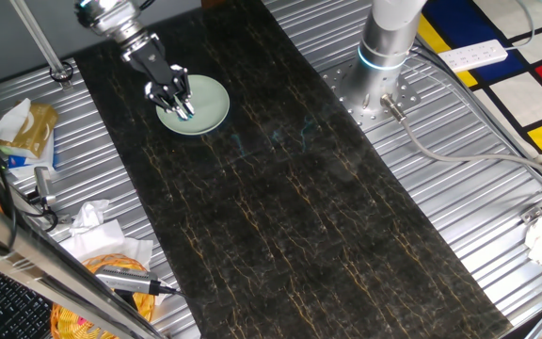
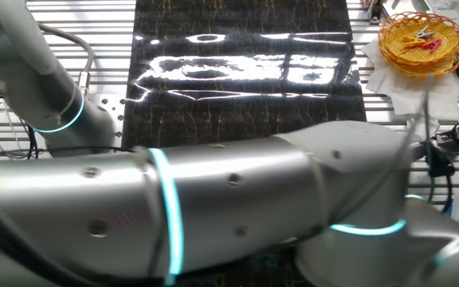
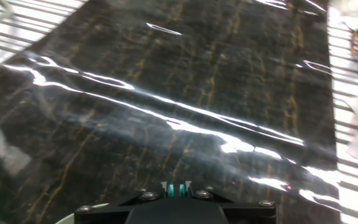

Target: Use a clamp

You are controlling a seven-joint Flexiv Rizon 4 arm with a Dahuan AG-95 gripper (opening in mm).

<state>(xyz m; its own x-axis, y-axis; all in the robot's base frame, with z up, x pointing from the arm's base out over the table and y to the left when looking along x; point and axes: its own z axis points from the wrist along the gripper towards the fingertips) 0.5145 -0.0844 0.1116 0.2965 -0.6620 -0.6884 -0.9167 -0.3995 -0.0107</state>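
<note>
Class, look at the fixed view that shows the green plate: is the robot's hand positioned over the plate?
Yes. The hand sits over the left part of the pale green plate, with its dark fingers pointing down at it.

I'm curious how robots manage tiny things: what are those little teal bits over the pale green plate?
They are the gripper's own fingertip pads. The tiny teal pads show over the round pale green plate, and the black gripper hangs right there, jaws pointing down. Their finer shape is too small to tell.
</note>
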